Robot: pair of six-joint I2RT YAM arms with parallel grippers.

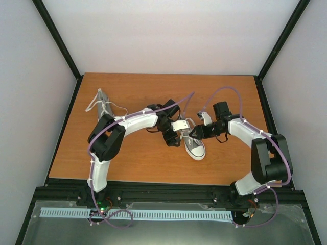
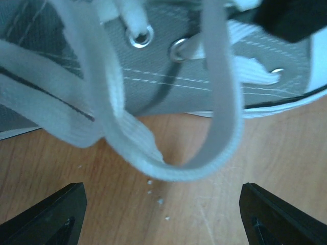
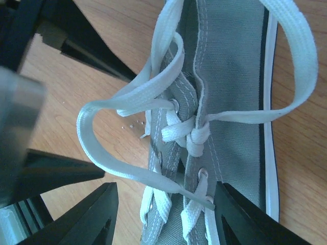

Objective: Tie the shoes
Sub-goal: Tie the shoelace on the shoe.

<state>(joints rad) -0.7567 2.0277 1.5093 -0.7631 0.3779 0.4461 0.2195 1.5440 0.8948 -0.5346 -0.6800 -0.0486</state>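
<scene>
Left claw (image 2: pixel 161 196) wide open, empty; lace loop (image 2: pixel 222 127) just ahead of it, ungripped. Right claw (image 3: pixel 164 196) part open, straddling laced front of centre shoe (image 1: pixel 195 148) on bench (image 1: pixel 148 163). Second shoe (image 1: pixel 103 106) back-left.

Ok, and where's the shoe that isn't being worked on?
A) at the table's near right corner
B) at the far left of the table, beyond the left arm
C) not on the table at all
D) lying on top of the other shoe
B: the top view shows the spare shoe lying at the far left of the table, well apart from the middle shoe.
</scene>
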